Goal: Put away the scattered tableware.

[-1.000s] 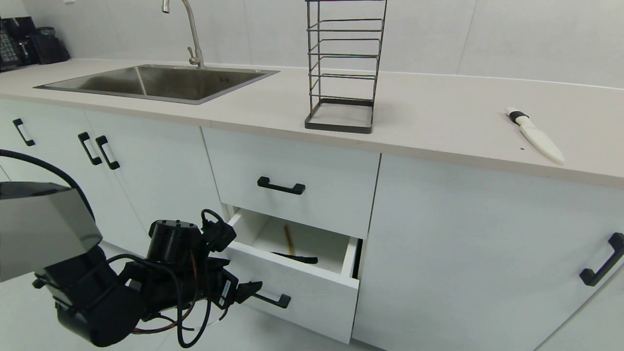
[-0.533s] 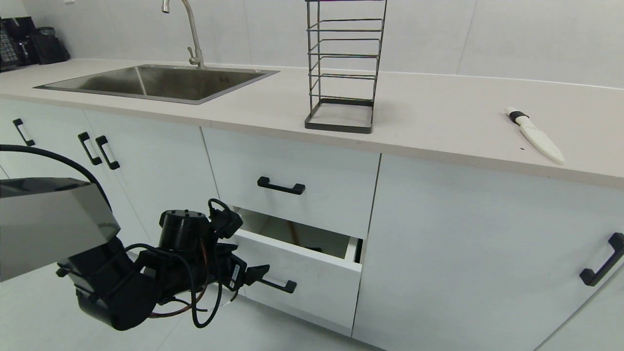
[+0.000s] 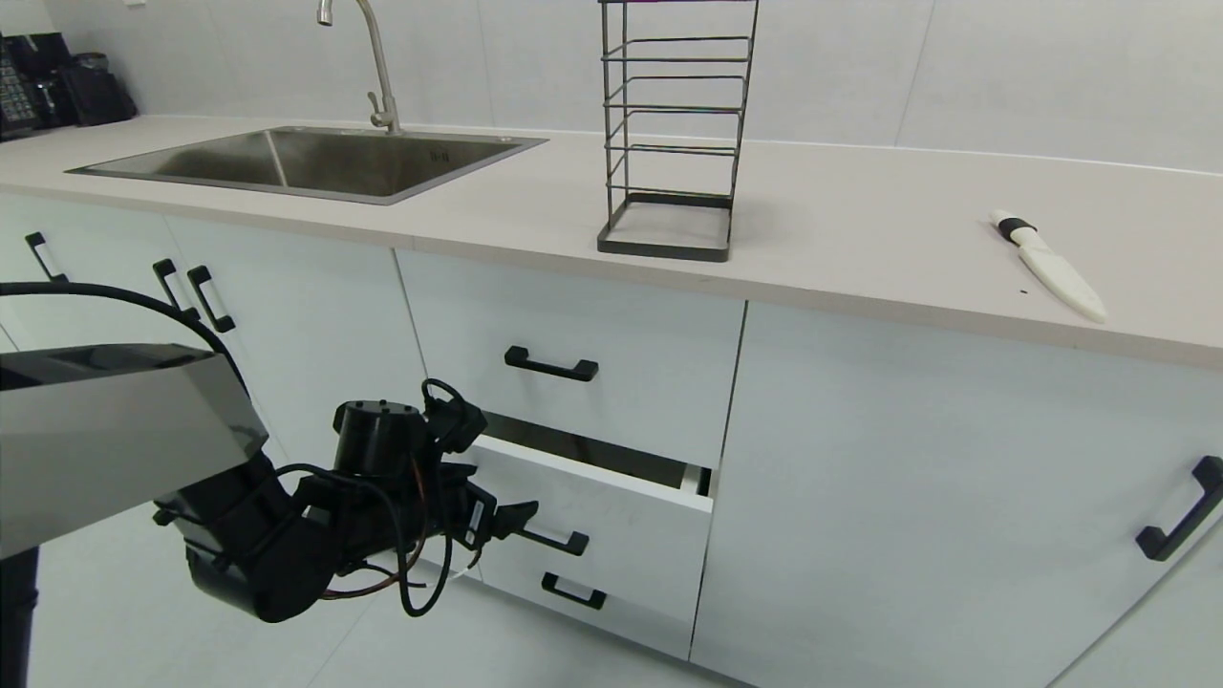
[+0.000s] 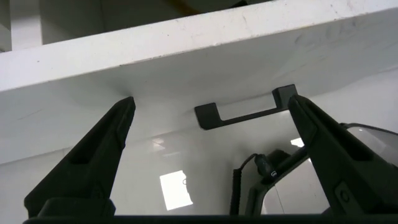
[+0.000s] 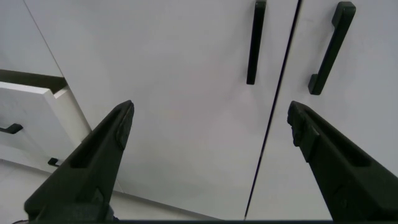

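A white knife with a black band (image 3: 1046, 266) lies on the counter at the far right. Below the counter the middle drawer (image 3: 621, 521) stands only slightly out, a dark slit showing above its front. My left gripper (image 3: 516, 521) is open and held against that front, beside its black handle (image 3: 559, 542). In the left wrist view the left gripper (image 4: 211, 102) has its fingers spread on either side of a black drawer handle (image 4: 245, 112). My right gripper (image 5: 211, 115) is open with nothing in it, facing white cabinet doors (image 5: 186, 93).
A black wire rack (image 3: 669, 143) stands on the counter's middle, with a steel sink (image 3: 306, 162) and tap to its left. The top drawer (image 3: 573, 358) is shut, and another handle (image 3: 573, 591) sits below the middle drawer. Black door handles (image 5: 329, 46) face the right gripper.
The middle drawer has slid from well open to nearly shut, hiding the utensils inside. My left gripper moved forward with its front. The knife has not moved.
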You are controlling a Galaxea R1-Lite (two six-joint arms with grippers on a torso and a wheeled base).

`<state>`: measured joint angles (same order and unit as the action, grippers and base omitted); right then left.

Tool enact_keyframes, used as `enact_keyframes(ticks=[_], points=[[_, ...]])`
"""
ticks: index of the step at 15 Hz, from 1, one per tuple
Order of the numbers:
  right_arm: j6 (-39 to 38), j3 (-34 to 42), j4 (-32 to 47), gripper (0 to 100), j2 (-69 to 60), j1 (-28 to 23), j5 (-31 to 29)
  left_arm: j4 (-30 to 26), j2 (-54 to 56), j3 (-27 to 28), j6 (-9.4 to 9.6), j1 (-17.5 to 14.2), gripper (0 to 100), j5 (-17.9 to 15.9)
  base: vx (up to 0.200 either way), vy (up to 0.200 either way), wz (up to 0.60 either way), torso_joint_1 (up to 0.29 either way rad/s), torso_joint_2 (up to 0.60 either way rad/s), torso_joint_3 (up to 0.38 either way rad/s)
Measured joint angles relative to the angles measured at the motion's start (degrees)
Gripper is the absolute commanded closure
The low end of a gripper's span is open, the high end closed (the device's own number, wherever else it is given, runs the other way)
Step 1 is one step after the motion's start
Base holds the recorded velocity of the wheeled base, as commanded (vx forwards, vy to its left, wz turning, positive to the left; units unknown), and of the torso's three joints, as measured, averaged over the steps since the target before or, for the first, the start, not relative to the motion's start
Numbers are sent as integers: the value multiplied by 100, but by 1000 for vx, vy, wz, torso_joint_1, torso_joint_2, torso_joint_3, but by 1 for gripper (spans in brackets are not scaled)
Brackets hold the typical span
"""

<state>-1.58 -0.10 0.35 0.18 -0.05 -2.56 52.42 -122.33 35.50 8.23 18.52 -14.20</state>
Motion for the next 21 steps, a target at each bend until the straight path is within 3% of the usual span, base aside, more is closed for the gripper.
enact_keyframes(ticks=[6,11,15,21], points=[[2,0,-2,0,0,2,0,453,-322,612,-180,2,0,11,0,0,0,0,0,0],[0,0,-2,0,0,0,0,506,-510,673,-188,6,0,17,0,0,0,0,0,0],[2,0,-2,0,0,0,0,603,-182,138,-196,68,0,30,0,0,0,0,0,0],[0,0,-2,0,4,5,0,528,1715,-1218,-194,110,0,60,0,0,0,0,0,0]])
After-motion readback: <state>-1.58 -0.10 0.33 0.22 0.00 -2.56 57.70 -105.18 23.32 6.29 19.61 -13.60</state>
